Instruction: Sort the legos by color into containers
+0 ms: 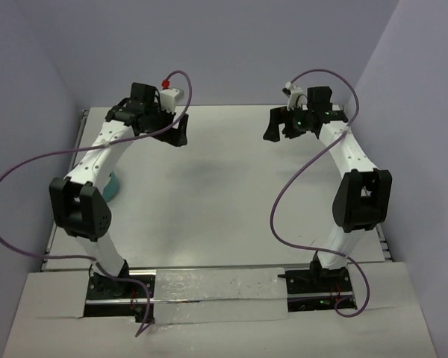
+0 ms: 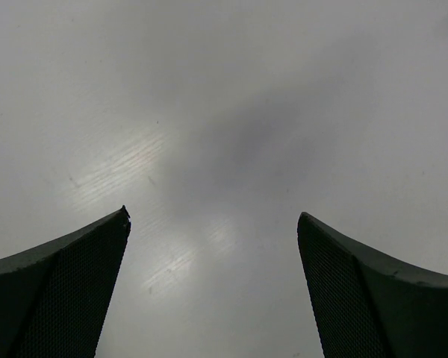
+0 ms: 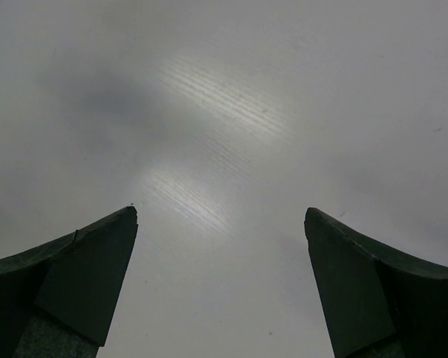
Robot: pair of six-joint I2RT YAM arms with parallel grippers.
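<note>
No legos show in any view. Of the containers, only a sliver of a teal bowl (image 1: 113,186) peeks out from behind my left arm at the table's left side. My left gripper (image 1: 181,133) hangs over the far left part of the table, well beyond the bowl. In the left wrist view the left gripper (image 2: 214,215) is open, with only bare grey table between its dark fingers (image 2: 67,291). My right gripper (image 1: 273,128) is held over the far right part. It is open too in the right wrist view (image 3: 221,212), with nothing between its fingers (image 3: 373,291).
The white table (image 1: 224,201) is walled in by purple panels at the back and on both sides. Purple cables loop off each arm. A shiny strip runs along the near edge between the two arm bases.
</note>
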